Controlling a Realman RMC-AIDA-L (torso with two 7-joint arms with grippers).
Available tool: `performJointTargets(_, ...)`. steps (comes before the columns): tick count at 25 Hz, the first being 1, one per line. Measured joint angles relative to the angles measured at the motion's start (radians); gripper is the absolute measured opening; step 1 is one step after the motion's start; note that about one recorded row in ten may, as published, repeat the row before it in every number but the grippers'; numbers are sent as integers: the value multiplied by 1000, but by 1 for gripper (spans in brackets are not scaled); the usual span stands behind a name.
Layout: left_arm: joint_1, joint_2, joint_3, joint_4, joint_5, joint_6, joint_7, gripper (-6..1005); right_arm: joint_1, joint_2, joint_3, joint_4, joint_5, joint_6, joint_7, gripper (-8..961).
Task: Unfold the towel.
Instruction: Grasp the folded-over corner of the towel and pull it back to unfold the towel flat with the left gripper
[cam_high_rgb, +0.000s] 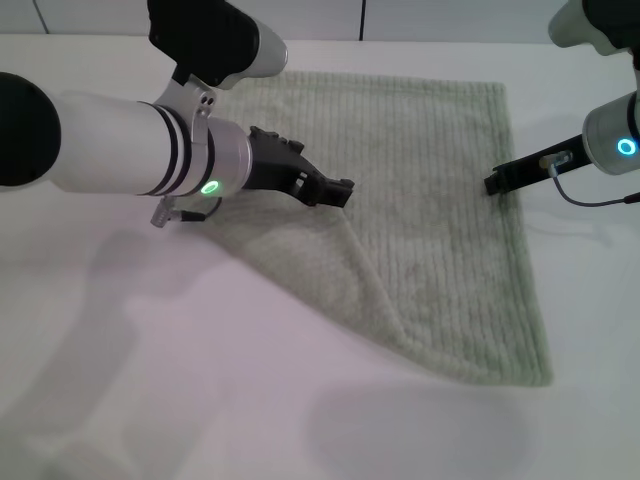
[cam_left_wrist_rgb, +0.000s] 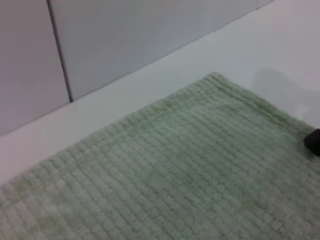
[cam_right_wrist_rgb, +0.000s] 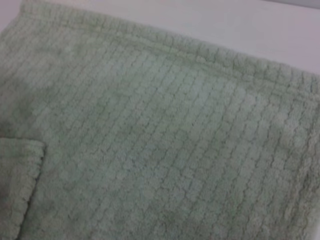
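The pale sage-green ribbed towel (cam_high_rgb: 430, 200) lies on the white table. Its near-left corner is folded over onto the cloth, so a diagonal fold runs along its near-left side. My left gripper (cam_high_rgb: 342, 192) is over the towel, at the tip of the folded flap (cam_high_rgb: 330, 250). My right gripper (cam_high_rgb: 493, 184) is at the towel's right hemmed edge. The left wrist view shows the towel's far corner (cam_left_wrist_rgb: 215, 77) and ribbed surface. The right wrist view shows the towel (cam_right_wrist_rgb: 175, 140) with a hemmed edge and the folded corner (cam_right_wrist_rgb: 20, 170).
The white table (cam_high_rgb: 150, 380) extends to the near left and to the right of the towel. A pale panelled wall (cam_left_wrist_rgb: 125, 40) stands behind the table's far edge. A grey cable (cam_high_rgb: 590, 200) hangs from my right wrist.
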Motion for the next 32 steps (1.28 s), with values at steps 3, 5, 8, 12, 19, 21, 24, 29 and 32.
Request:
performJointTargets(3,-4,0,24,7,1,14,-6,854,-2,0,0,0,0,0,0,-1)
performJointTargets(5,-6,-1,39,14,1,22,-9,854,-2,0,0,0,0,0,0,-1)
performJointTargets(8,-18,-1,70,34,16,54,-26,854,-1,0,0,-1,0,0,-1,-1)
performJointTargets(12,-36,-2,107,59,50,103,-55,853,-1,0,0,-2,0,0,-2,-1)
performJointTargets(19,-68,-3,131,142,66,195,-72,852,-2,0,0,-4,0,-5,-3,-1)
performJointTargets(21,-81,-3,135,168,72,202,-77,852,-2,0,0,-4,0,-6,-3,-1)
performJointTargets(24,-99,-4,141,198,76,209,-83,852,-2,0,0,-5,0,-7,-3,-1)
performJointTargets(29,-101,-5,143,207,82,235,-83,851,-1,0,0,-6,0,-8,-3,-1)
performJointTargets(32,-101,-5,143,216,88,243,-83,850,1,0,0,-6,0,-8,-3,-1)
